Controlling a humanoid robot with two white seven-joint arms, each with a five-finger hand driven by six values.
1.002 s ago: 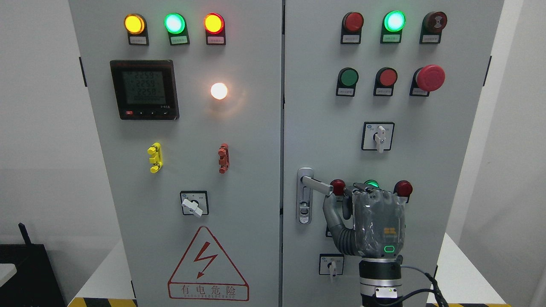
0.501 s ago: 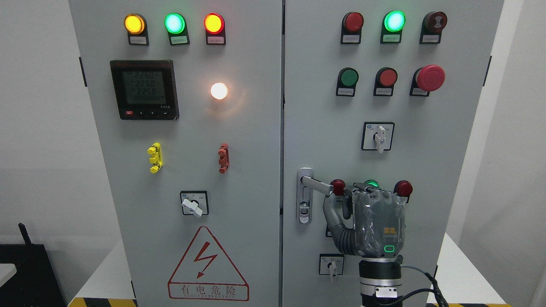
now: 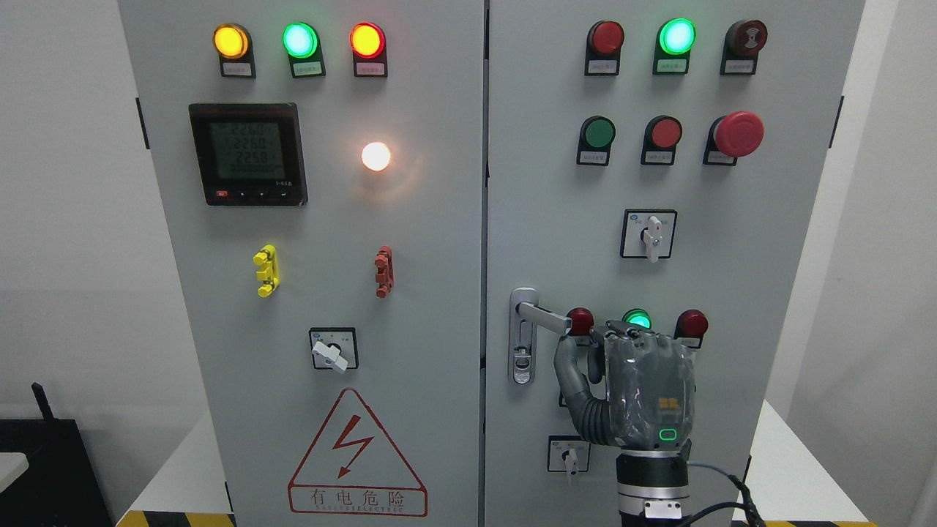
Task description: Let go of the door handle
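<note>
Since a second ago our right hand (image 3: 644, 388) has dropped a little lower, uncovering the green lamp (image 3: 638, 319) between two red lamps (image 3: 580, 320) on the cabinet's right door (image 3: 768, 241). Its fingers (image 3: 622, 337) are curled loosely and hold nothing, the thumb just below the tip of the door handle (image 3: 542, 317), which sticks out to the right from its silver plate at the door's left edge. We count three lit lamps atop the left door (image 3: 439, 241), one meter (image 3: 247, 154) and three rotary switches (image 3: 648, 234) across both doors.
</note>
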